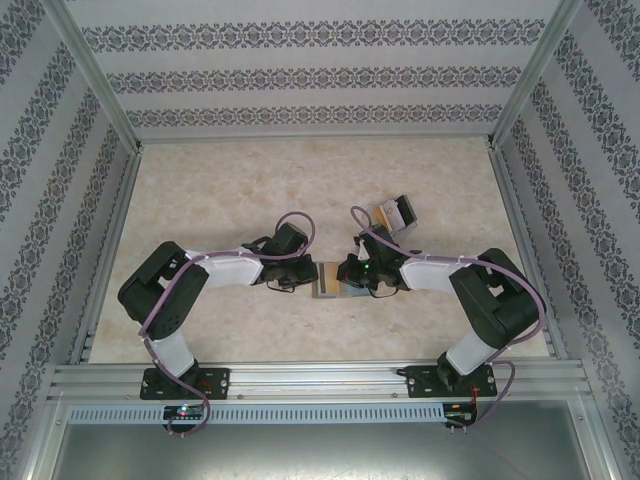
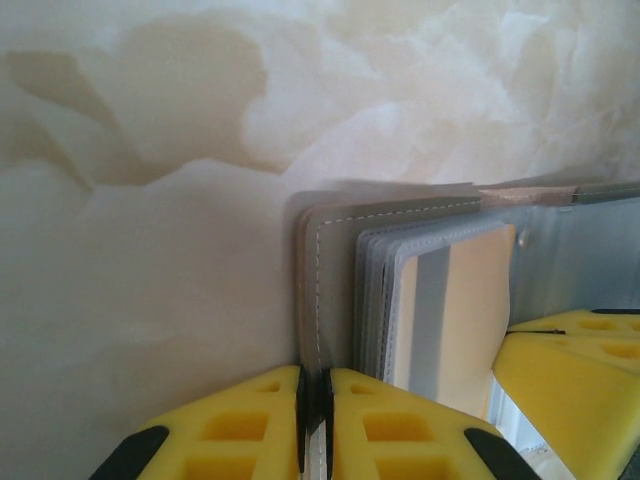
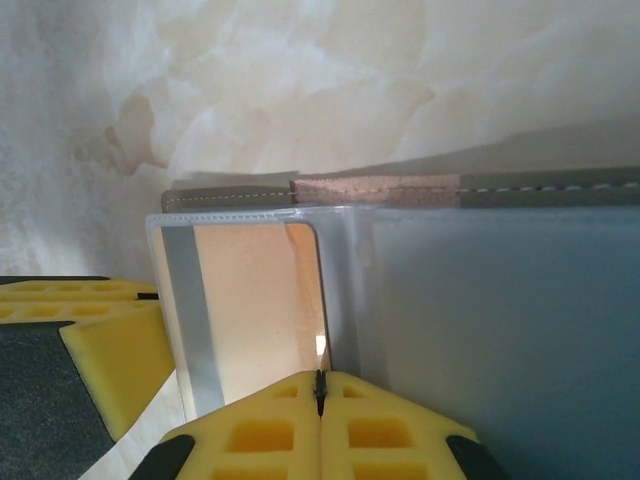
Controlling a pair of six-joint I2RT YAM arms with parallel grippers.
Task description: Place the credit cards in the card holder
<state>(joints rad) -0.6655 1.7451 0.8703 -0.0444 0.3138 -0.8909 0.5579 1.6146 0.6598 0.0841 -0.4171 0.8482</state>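
At the middle of the table (image 1: pixel 200 190), toward its near edge: left fingers (image 2: pixel 240 430) pinch the grey cover of the open card holder (image 1: pixel 330 282). A tan card (image 3: pixel 260 300) lies almost fully in its clear sleeve. Right fingers (image 3: pixel 270 430), pressed together, meet its edge. Other cards stand in the clear box behind the right gripper.

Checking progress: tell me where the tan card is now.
The tan card sits in a clear sleeve of the card holder, mid-table in the top view, between the left gripper and the right gripper.
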